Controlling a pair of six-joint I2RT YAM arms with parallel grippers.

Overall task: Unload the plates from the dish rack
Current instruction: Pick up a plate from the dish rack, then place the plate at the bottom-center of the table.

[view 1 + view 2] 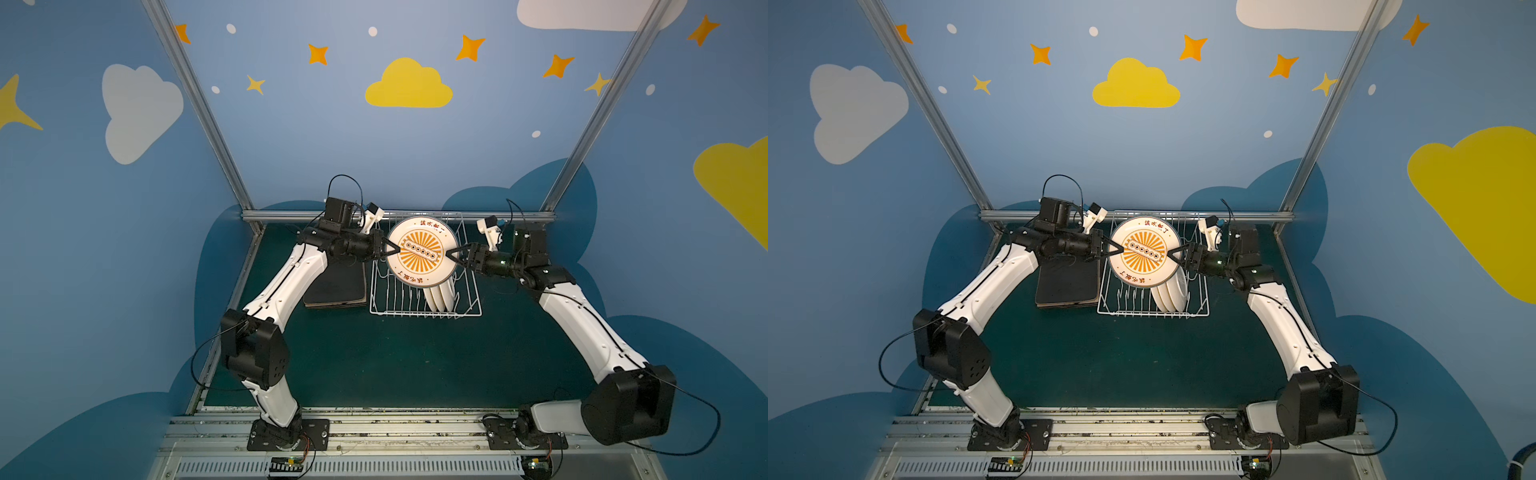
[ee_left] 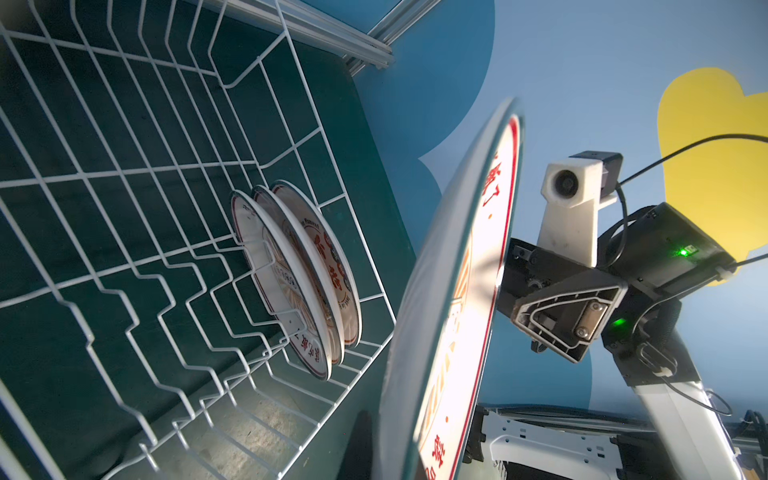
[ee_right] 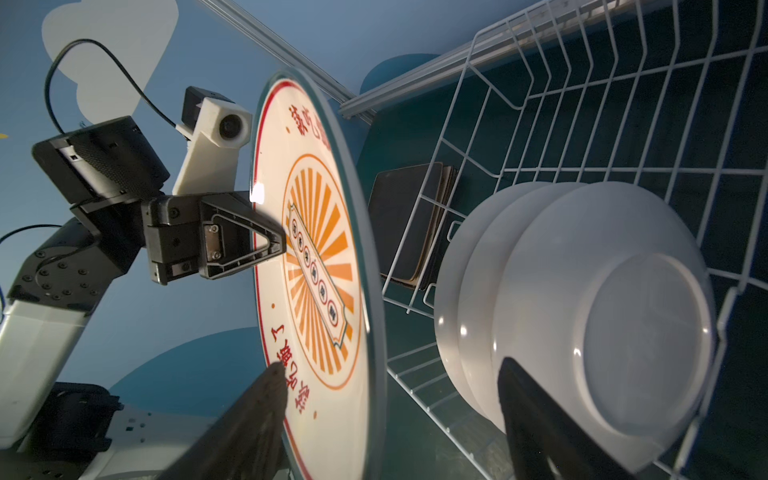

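Observation:
A round white plate with an orange sunburst centre (image 1: 419, 251) (image 1: 1144, 250) hangs nearly level above the white wire dish rack (image 1: 469, 308) (image 1: 1200, 312). My left gripper (image 1: 392, 250) (image 1: 1116, 251) is shut on its left rim; one of its fingers (image 3: 266, 245) lies on the printed face. My right gripper (image 1: 451, 253) (image 3: 392, 368) stands open astride the opposite rim, its jaws wide apart. Three round white plates (image 1: 440, 296) (image 2: 299, 274) (image 3: 582, 324) stand on edge between the tines at the rack's right side.
A stack of square black-backed plates (image 1: 336, 286) (image 1: 1067, 286) (image 3: 409, 224) lies flat on the green mat (image 1: 395, 357) just left of the rack. An aluminium rail (image 1: 399, 215) and blue walls close in the back and sides.

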